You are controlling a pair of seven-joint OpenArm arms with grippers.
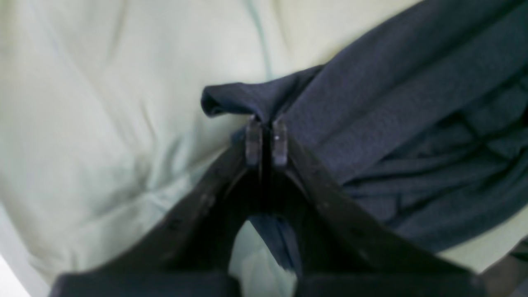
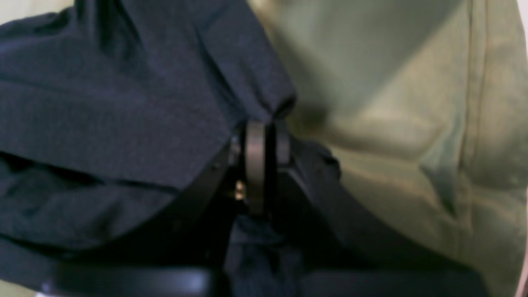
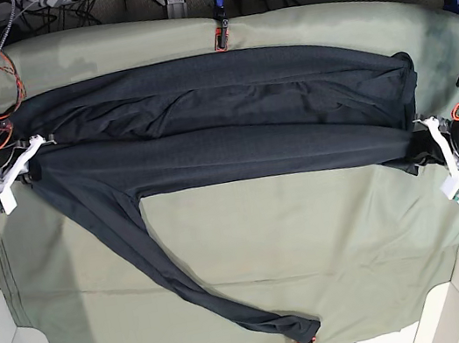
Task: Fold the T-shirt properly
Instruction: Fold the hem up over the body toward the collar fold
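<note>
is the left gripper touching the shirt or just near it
Touching. The left wrist view shows the left gripper pinched shut on a bunched edge of the shirt.

base: looking straight down from high above the whole t-shirt (image 3: 231,127) on the green sheet (image 3: 312,237) | left wrist: sitting very close behind the left gripper (image 1: 266,142) at the t-shirt's edge | right wrist: sitting equally close behind the right gripper (image 2: 264,152) at the opposite edge | shared: t-shirt and sheet
</note>
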